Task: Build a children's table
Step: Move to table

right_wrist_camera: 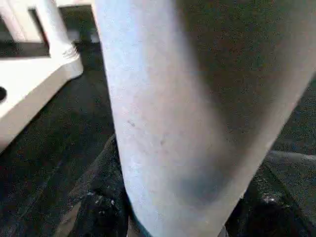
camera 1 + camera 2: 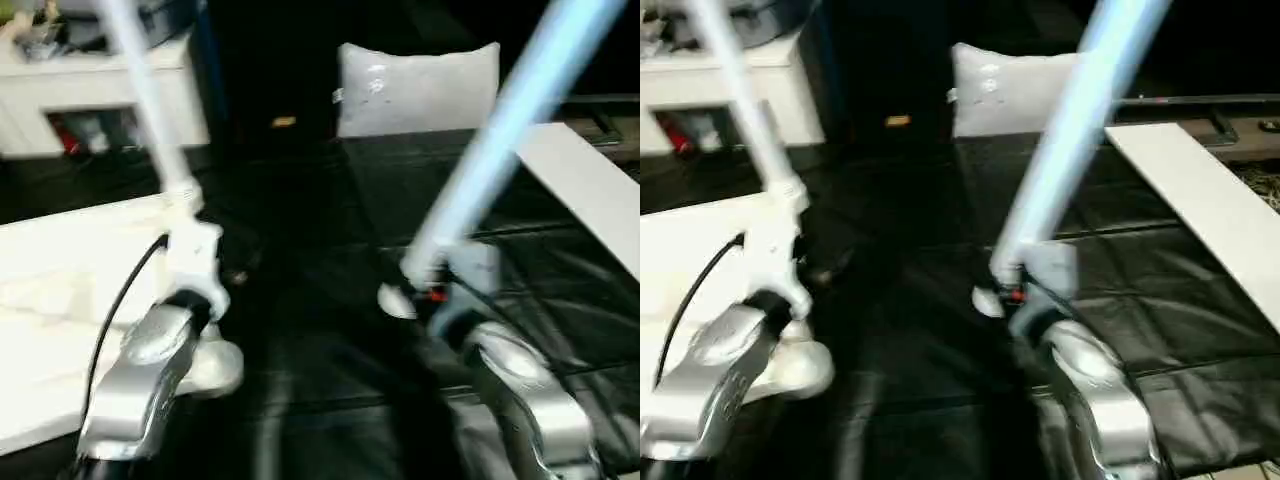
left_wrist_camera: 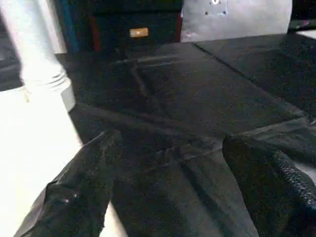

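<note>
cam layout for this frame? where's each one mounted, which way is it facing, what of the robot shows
Left eye: head, looking forward and down; both silver forearms, right end effector gripping a leg.
Right eye: same scene, slightly offset; cushion behind.
Left wrist: along the open left end effector over the black mat; its black fingers show.
Right wrist: close on the held leg.
Shared: both wrist views catch the installed leg standing in the table top.

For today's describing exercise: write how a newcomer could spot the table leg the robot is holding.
Start at the black floor mat. Above its middle, the right gripper holds a long white leg leaning up to the right. The other leg stands in the white tabletop.
</note>
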Controlling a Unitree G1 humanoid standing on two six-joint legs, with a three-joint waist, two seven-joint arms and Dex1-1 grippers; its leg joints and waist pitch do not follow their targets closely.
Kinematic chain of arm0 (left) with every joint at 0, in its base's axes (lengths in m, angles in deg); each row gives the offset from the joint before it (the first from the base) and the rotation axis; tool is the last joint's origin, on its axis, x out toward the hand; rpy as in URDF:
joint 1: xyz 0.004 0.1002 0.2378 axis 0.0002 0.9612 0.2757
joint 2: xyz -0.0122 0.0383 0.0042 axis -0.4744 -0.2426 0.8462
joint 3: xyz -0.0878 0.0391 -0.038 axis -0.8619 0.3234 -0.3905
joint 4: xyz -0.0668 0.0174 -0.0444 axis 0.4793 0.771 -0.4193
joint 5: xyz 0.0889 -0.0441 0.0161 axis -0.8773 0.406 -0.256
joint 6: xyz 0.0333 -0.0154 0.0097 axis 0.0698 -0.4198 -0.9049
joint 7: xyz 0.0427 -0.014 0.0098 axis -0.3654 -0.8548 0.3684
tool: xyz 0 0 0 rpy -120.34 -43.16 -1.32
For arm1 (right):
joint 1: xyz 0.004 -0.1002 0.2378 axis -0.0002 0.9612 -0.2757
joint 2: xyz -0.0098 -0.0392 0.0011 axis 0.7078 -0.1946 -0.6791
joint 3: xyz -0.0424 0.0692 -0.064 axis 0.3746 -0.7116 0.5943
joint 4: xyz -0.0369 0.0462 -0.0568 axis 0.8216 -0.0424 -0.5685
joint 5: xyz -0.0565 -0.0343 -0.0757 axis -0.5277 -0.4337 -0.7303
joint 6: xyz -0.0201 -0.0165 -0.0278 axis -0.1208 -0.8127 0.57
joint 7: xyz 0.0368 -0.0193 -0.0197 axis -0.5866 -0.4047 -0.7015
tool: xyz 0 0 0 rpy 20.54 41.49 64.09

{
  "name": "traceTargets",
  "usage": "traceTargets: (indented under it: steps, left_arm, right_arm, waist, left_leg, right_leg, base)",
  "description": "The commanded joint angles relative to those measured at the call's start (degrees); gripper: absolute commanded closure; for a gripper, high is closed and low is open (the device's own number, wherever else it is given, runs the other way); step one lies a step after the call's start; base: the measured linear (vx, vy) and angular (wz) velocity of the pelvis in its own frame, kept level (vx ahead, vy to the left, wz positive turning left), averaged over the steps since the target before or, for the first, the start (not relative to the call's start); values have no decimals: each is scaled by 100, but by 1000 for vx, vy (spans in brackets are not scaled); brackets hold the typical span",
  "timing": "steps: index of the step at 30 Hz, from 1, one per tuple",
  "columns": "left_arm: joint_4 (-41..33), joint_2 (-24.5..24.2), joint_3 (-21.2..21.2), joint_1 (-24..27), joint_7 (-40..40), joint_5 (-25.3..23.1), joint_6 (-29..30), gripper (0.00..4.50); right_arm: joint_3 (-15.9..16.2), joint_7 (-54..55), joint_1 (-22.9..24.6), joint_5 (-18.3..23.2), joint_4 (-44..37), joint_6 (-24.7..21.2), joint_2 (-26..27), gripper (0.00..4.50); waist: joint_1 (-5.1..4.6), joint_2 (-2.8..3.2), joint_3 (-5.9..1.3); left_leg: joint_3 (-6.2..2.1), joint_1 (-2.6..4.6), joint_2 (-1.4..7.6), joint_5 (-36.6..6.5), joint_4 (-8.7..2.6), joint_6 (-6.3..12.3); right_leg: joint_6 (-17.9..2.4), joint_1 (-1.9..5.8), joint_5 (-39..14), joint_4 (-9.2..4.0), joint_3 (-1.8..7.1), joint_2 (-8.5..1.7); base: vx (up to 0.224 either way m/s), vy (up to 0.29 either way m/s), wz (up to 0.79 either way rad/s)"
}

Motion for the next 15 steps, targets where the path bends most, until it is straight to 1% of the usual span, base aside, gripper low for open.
traceTargets:
  steps: [1, 2, 3, 4, 5, 6, 7, 8, 9, 10, 11, 12, 13, 14, 15]
  left_arm:
    - [-178, 21, 27, 58, -58, -43, 93, 69]
    - [-192, 25, 24, 71, -65, -50, 102, 69]
    - [-204, 31, 26, 80, -71, -58, 109, 69]
    - [-209, 40, 33, 89, -77, -68, 111, 69]
    - [-215, 48, 41, 98, -87, -77, 112, 69]
    - [-224, 52, 54, 108, -95, -92, 112, 69]
    - [-241, 62, 62, 122, -104, -101, 122, 69]
    - [-256, 72, 69, 128, -113, -107, 135, 69]
    - [-269, 82, 81, 136, -119, -114, 143, 69]
    - [-281, 82, 102, 141, -119, -131, 152, 69]
    - [-280, 79, 128, 140, -115, -152, 153, 69]
    - [-279, 79, 148, 135, -111, -173, 157, 69]
    - [-273, 81, 157, 128, -109, -183, 155, 69]
    - [-267, 93, 162, 115, -108, -184, 160, 69]
    - [-267, 97, 163, 111, -109, -182, 163, 69]
  right_arm:
    - [25, -109, -32, -71, -10, -18, -70, 258]
    - [32, -125, -25, -104, 5, 18, -68, 258]
    - [31, -135, -19, -125, 15, 46, -69, 258]
    - [41, -157, -14, -167, 32, 136, -86, 258]
    - [21, -156, -8, -153, 52, 206, -73, 258]
    - [-20, -133, -1, -137, 69, 274, -59, 258]
    - [-49, -131, 1, -103, 78, 290, -65, 258]
    - [-67, -131, -3, -87, 82, 281, -86, 258]
    - [-79, -137, -8, -84, 91, 269, -113, 258]
    - [-81, -149, -12, -69, 102, 263, -145, 258]
    - [-80, -155, -13, -80, 115, 287, -174, 258]
    - [-87, -146, -11, -103, 125, 325, -187, 258]
    - [-110, -133, -4, -95, 130, 326, -172, 258]
    - [-130, -127, 1, -106, 140, 337, -162, 258]
    - [-133, -127, 5, -122, 143, 350, -158, 258]
  waist:
    - [200, -152, -255]
    - [214, -146, -253]
    - [127, -136, -231]
    - [-103, -103, -109]
    - [-229, 108, 83]
    - [-500, 346, 108]
    - [-379, 371, 8]
    - [-245, 466, -70]
    - [-319, 454, -116]
    - [-339, 226, -226]
    - [-337, 35, -331]
    - [-113, -378, -465]
    - [77, -291, -374]
    - [-130, -203, -332]
    - [-75, -181, -288]
  left_leg:
    - [-90, -154, 93, -1252, -136, 1374]
    - [-159, -37, 262, -1282, 361, 854]
    - [-276, -116, 450, -1175, 670, 418]
    - [-418, -173, 623, -983, 951, -325]
    - [-518, 294, 587, -2290, 534, -636]
    - [-509, 105, 383, -5459, -1000, -1315]
    - [-372, -77, 299, -6112, -1337, -1594]
    - [-331, 128, 276, -5333, -1248, -1459]
    - [-309, 312, 305, -4628, -1085, -1351]
    - [-436, 515, 423, -3255, -1047, -984]
    - [-482, 625, 458, -2531, -1011, -900]
    - [-271, 131, 356, -1418, -279, -883]
    - [-371, -12, 233, -1097, 675, -680]
    - [-589, -450, 233, -906, 1057, -742]
    - [-618, -488, 262, -793, 1074, -1000]
  right_leg:
    - [403, 354, -2265, -931, 118, -947]
    - [172, 317, -3079, -1280, 207, -1445]
    - [-22, 428, -3438, -1446, 256, -1789]
    - [-37, 544, -4081, -1553, -136, -1988]
    - [103, 267, -4656, -1344, -577, -1368]
    - [332, 257, -3291, 54, -813, 136]
    - [268, 397, -1843, 806, -708, 443]
    - [276, 249, -539, 830, -660, 521]
    - [252, 73, -309, 738, -634, 496]
    - [224, 140, -213, 293, -432, 293]
    - [260, 114, -148, 109, -242, 102]
    - [400, 468, -437, -331, 525, -991]
    - [256, 334, -691, -875, 1008, -1693]
    - [12, 612, -679, -765, 769, -1616]
    - [-273, 671, -797, -733, 494, -1429]
  base:
    - [-95, 91, 63]
    - [-103, 144, 53]
    - [-103, 144, 53]
    - [-61, 235, 36]
    - [-68, 242, 29]
    - [-68, 242, 29]
    - [-129, 243, 27]
    - [-43, 190, 16]
    - [-43, 190, 16]
    - [20, 141, 0]
    - [-14, 132, -16]
    - [-14, 132, -16]
    - [-4, 122, -1]
    - [10, 191, -35]
    - [10, 191, -35]
